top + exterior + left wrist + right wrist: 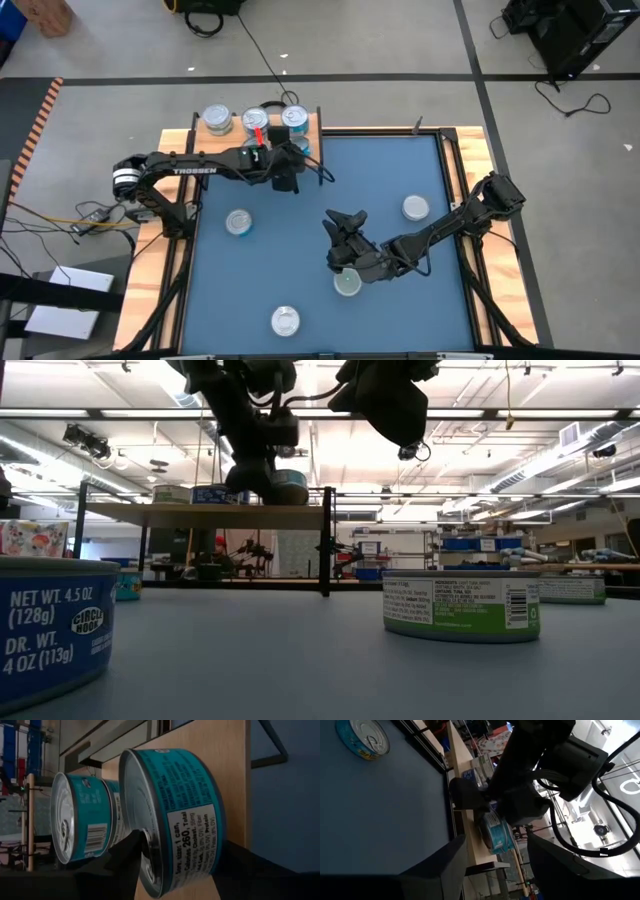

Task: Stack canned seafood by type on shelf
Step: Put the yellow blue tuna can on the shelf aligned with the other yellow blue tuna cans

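Note:
The shelf (198, 136) stands at the table's far left edge with three tins of canned seafood in a row on it (216, 120) (254, 122) (293, 118). My left gripper (291, 152) reaches in from the left to the shelf's right end. It is open around a teal-labelled tin (185, 815), one finger beside the lid and one beside the base. That tin sits at the board's near edge (288, 487). My right gripper (345, 224) hangs open over the middle of the table and holds nothing. My left gripper stands around the teal tin, one finger (125, 865) by its lid and the other (245, 870) by its base. The fingers slant down toward the shelf. I cannot tell whether either finger touches the tin.
Several more tins lie loose on the blue tabletop: one at left centre (238, 222), one at the right (416, 208), a green-labelled one under the right arm (347, 283) and one at the near edge (285, 321). Wooden rails border the table (462, 150).

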